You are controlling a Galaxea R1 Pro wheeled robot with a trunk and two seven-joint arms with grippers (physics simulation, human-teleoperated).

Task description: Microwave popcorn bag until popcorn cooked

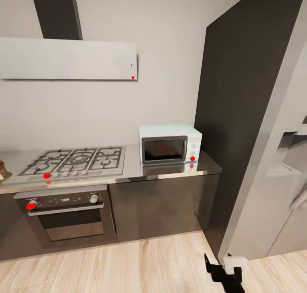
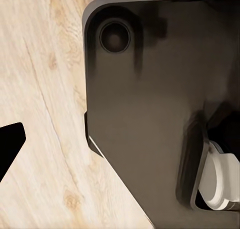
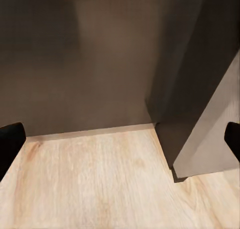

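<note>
Right hand [image 3: 120,136] hangs low over the floor [image 3: 100,184] with fingers spread wide and empty, since I'm only driving in. Whether my left hand is wide or narrow, I can't tell. Ahead, the microwave [image 1: 169,143] sits shut on the countertop [image 1: 170,170], well above and beyond both hands; the bag may be that brown scrap [image 1: 3,170] at far left.

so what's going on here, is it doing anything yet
Nothing is being handled yet. The robot stands back on the wooden floor, facing the countertop, where the microwave sits shut beside the gas hob. The right gripper is open and empty, aimed at the cabinet base.
</note>
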